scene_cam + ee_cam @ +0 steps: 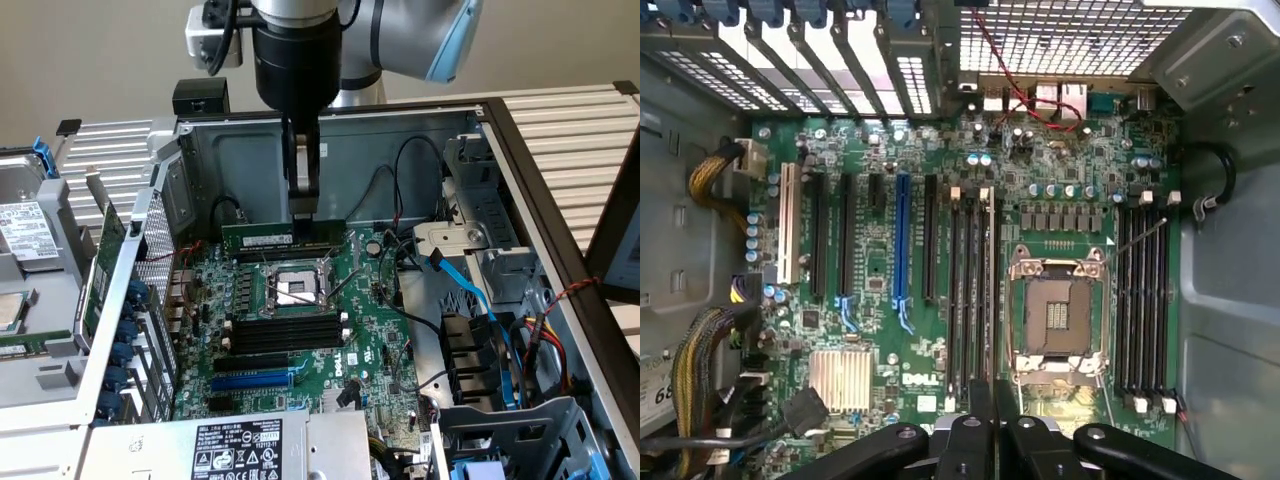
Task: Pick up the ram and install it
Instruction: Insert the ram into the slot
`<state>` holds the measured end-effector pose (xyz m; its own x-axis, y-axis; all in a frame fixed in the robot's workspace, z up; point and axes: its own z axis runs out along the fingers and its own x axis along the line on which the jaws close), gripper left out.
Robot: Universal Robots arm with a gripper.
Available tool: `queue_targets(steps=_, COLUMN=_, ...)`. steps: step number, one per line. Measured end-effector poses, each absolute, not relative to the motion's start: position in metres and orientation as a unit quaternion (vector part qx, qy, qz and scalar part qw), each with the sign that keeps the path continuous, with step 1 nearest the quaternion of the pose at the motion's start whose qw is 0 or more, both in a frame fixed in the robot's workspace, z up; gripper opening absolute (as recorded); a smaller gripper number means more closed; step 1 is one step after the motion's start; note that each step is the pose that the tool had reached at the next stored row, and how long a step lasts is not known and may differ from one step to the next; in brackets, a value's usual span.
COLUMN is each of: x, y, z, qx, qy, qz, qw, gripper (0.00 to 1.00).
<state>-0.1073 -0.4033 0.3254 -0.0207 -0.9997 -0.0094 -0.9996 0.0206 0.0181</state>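
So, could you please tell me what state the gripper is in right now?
The gripper is closed, holding the ram by its upper edge.

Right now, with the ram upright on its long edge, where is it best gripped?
Mid top edge of the ram, from straight above, pinching its two flat faces: it is thin and upright, with its bottom edge toward the board. The gripper is shut on it roughly so.

Plain beige wall (90, 50) behind; pale slatted tabletop (570, 130) at both sides; even, soft light.
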Motion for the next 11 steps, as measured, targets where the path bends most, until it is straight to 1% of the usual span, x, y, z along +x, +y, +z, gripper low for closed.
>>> queue_targets(steps=3, x=-0.107, y=-0.410, z=0.308, qx=0.694, qy=-0.720, qz=-0.012, qw=0.000, gripper=0.13)
queue_targets(steps=11, x=-0.111, y=-0.411, z=0.295, qx=0.688, qy=-0.725, qz=-0.009, qw=-0.004, gripper=0.13)
